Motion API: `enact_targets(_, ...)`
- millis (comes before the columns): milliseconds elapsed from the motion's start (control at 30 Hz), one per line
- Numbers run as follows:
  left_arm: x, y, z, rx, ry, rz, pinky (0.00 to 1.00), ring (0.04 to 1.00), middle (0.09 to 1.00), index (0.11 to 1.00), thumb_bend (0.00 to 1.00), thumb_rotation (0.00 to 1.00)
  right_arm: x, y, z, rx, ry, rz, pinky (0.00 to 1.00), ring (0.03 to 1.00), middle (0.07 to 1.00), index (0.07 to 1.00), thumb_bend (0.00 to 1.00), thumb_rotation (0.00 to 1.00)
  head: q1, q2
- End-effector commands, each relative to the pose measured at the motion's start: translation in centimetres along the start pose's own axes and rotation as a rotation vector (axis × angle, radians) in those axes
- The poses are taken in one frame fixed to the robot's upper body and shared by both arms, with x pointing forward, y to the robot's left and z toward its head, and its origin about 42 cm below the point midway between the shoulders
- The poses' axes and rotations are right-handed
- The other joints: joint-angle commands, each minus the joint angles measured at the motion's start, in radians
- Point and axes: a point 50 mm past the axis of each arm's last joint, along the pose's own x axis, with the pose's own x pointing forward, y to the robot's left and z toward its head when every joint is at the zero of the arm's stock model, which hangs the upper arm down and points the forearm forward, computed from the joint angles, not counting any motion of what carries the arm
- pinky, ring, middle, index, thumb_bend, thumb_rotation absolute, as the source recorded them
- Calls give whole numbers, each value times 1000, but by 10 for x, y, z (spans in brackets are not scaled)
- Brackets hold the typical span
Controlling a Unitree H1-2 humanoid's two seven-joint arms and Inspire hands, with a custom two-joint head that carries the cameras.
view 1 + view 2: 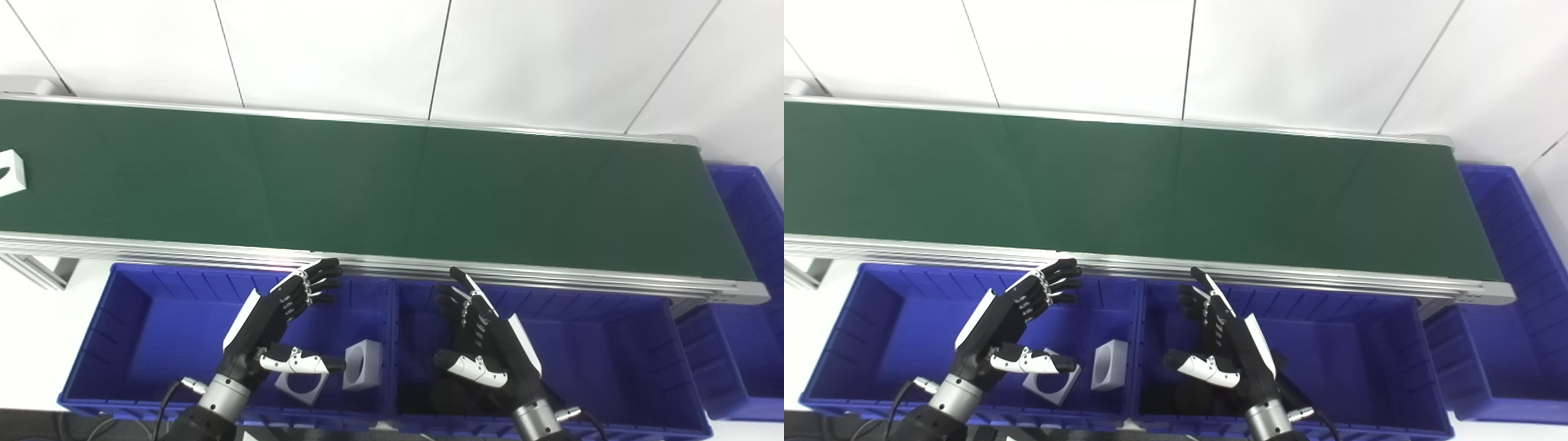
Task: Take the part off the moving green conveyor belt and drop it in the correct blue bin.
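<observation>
A white block part (10, 172) with a dark opening lies on the green conveyor belt (367, 190) at the far left edge of the left eye view; the right eye view does not reach it. My left hand (278, 331) hovers open over the left blue bin (153, 318), fingers spread, holding nothing. My right hand (484, 343) hovers open over the middle blue bin (600, 343), also holding nothing. Both hands sit just in front of the belt's near rail, far to the right of the part.
Two white blocks with round holes (361, 364) (299, 384) lie in the left bin. Dark parts (429, 395) lie in the middle bin under my right hand. Another blue bin (744, 275) stands past the belt's right end. A white wall rises behind.
</observation>
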Motion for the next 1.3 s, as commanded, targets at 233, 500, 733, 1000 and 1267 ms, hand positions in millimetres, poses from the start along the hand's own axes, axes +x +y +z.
enact_targets(233, 3, 2, 9, 12, -54, -5, 732, 798, 832, 833, 912, 173, 2, 1, 11, 1, -81, 2, 838, 859, 878, 963, 1000, 484, 0, 0)
enact_targets(500, 4, 2, 9, 11, -53, -5, 728, 798, 832, 835, 913, 171, 2, 0, 11, 4, -81, 4, 837, 858, 875, 962, 1000, 477, 0, 1)
enact_targets(733, 4, 1, 8, 15, -54, -4, 727, 796, 829, 832, 915, 169, 1, -1, 10, -6, -80, 5, 839, 856, 869, 963, 1000, 489, 36, -10)
enact_targets(1000, 4, -13, 0, 24, -51, -1, 716, 795, 830, 823, 925, 195, -5, -9, 3, -10, -91, 11, 838, 863, 883, 966, 968, 481, 215, -92)
enact_targets(1267, 7, -28, -9, 30, -42, 3, 719, 795, 831, 811, 954, 239, -11, -16, 1, -8, -104, 13, 878, 890, 907, 975, 909, 425, 297, -170)
